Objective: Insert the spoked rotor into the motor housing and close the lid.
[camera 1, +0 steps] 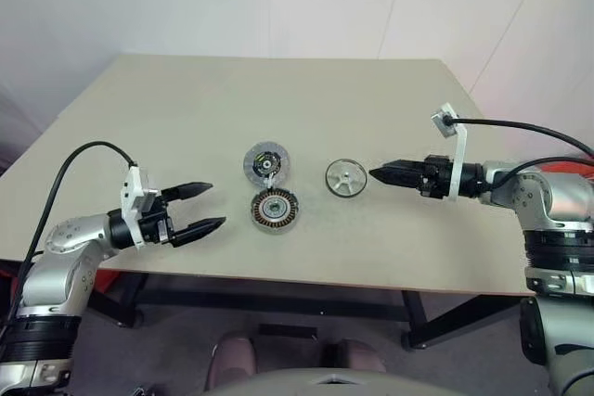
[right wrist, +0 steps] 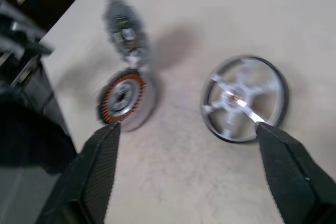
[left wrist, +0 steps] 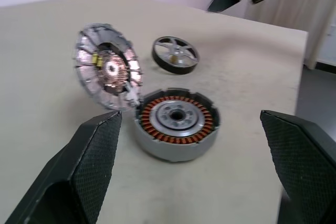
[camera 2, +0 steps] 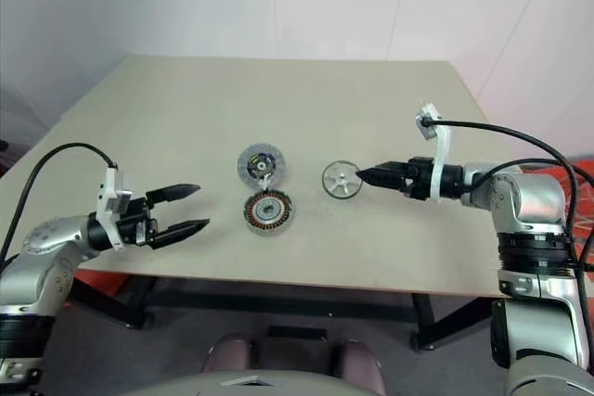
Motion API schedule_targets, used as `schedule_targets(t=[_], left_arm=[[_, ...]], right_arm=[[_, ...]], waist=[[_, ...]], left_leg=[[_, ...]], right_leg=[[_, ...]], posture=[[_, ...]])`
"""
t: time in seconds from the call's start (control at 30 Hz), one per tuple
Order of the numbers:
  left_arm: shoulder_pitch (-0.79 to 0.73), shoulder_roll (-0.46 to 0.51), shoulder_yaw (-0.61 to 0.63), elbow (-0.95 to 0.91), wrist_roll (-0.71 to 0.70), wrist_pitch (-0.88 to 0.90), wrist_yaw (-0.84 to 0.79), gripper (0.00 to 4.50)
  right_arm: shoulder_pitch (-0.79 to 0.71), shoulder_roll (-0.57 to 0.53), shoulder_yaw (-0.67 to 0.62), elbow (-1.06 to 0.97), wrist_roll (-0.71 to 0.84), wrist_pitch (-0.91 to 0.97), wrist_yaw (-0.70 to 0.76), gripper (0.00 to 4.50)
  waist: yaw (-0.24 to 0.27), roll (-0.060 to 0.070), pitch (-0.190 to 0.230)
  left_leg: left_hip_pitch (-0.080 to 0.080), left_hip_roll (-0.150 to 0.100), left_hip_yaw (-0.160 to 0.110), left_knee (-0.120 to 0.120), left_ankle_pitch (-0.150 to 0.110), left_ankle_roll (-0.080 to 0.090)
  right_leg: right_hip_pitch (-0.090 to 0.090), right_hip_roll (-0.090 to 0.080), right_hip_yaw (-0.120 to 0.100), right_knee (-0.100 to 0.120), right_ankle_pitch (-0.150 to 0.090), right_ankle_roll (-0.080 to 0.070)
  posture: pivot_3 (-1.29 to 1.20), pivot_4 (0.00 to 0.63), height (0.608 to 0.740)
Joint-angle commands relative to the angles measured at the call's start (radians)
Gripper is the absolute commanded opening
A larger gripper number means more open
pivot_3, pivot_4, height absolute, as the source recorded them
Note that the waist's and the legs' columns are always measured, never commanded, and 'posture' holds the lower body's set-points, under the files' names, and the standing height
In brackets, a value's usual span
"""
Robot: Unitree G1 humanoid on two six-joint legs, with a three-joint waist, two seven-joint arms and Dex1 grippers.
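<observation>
We have both sets of fingers spread and empty, right gripper (camera 1: 379, 172) beside the spoked rotor (camera 1: 344, 177) lying flat on the surface (camera 1: 186, 108), right of the open motor housing (camera 1: 274, 210), lid (camera 1: 266, 163) propped behind for access.

Silver arms (camera 1: 70, 238) (black cables), black fingers (camera 1: 195, 226)

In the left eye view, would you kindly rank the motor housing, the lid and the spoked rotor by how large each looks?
1. Motor housing and lid: they look about alike; the lid stands tilted, so I won't rank them.
2. Spoked rotor: slightly smaller, lying flat.
</observation>
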Motion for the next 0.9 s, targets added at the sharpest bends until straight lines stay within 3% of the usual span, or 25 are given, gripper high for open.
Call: schedule_targets(t=[0.03, 0.27, 0.63, 0.73, 0.9], left_arm=[[-0.028, 0.007, -0.01, -0.037, -0.007, 0.001, -0.005, 4.5], [-0.027, 0.01, -0.009, -0.058, -0.018, 0.013, 0.004, 4.5], [-0.042, 0.007, -0.015, -0.055, -0.012, 0.02, 0.009, 4.5], [-0.049, 0.005, -0.018, -0.051, -0.009, 0.018, 0.008, 4.5], [-0.051, 0.004, -0.019, -0.048, -0.004, 0.014, 0.011, 4.5]], right_arm=[[-0.104, 0.047, -0.038, 0.167, 0.0, 0.015, -0.086, 4.49], [-0.214, 0.107, -0.094, 0.446, -0.003, 0.009, -0.211, 4.49], [-0.174, 0.16, -0.105, 0.507, 0.012, -0.013, -0.221, 4.49], [-0.169, 0.171, -0.114, 0.501, 0.021, -0.005, -0.221, 3.89], [-0.167, 0.183, -0.13, 0.507, 0.024, -0.011, -0.237, 2.13]], waist=[[-0.002, 0.0, 0.0], [0.004, 0.0, 0.0], [0.002, 0.0, 0.0], [0.002, 0.0, 0.0], [0.003, 0.0, 0.0]], left_leg=[[0.0, 0.0, 0.0, 0.0, 0.0, 0.0], [-0.005, 0.0, 0.0, 0.001, 0.0, -0.001], [-0.006, 0.001, 0.001, 0.002, 0.001, -0.001], [-0.005, 0.001, 0.001, 0.002, 0.001, -0.001], [-0.006, 0.001, 0.001, 0.002, 0.001, -0.001]], right_leg=[[-0.001, 0.0, 0.0, 0.001, 0.0, -0.001], [-0.006, 0.0, 0.0, 0.006, 0.004, -0.009], [-0.008, 0.0, 0.0, 0.008, 0.004, -0.009], [-0.007, 0.0, 0.0, 0.009, 0.004, -0.008], [-0.008, 0.0, 0.0, 0.009, 0.004, -0.009]], posture=[[0.0, 0.0, 0.74], [0.0, 0.0, 0.74], [0.0, 0.0, 0.74], [0.0, 0.0, 0.74], [0.0, 0.0, 0.74]])
